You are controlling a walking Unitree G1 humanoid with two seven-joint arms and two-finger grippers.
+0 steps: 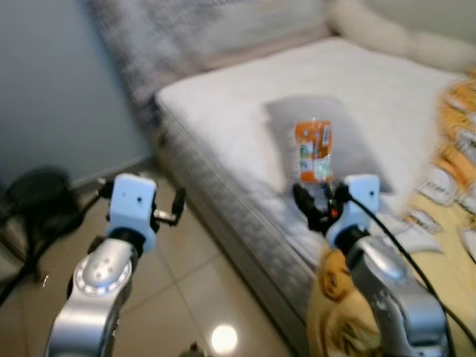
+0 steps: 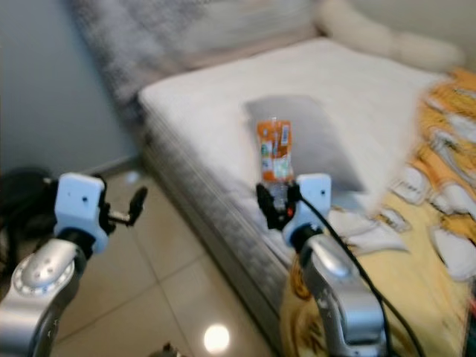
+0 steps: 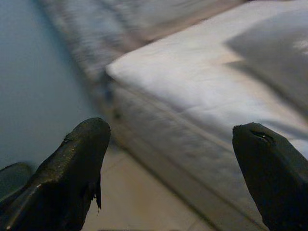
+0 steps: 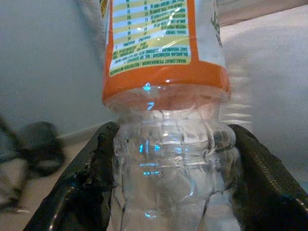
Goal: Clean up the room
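Beige tile floor (image 1: 193, 275) lies open beside mattress edge (image 1: 223, 216); left gripper (image 1: 178, 204) hovers over it, fingers spread, holding nothing. Right gripper (image 1: 320, 202) pinches clear bottle (image 1: 313, 152) w/ orange label at its clear end, held over bed (image 1: 238, 97), long axis upright.

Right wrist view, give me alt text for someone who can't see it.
A clear plastic bottle with an orange label fills the frame, gripped near its ribbed lower part between the right claw's two black fingers. Behind it are a blurred white bed, a grey wall and a dark object on the floor.
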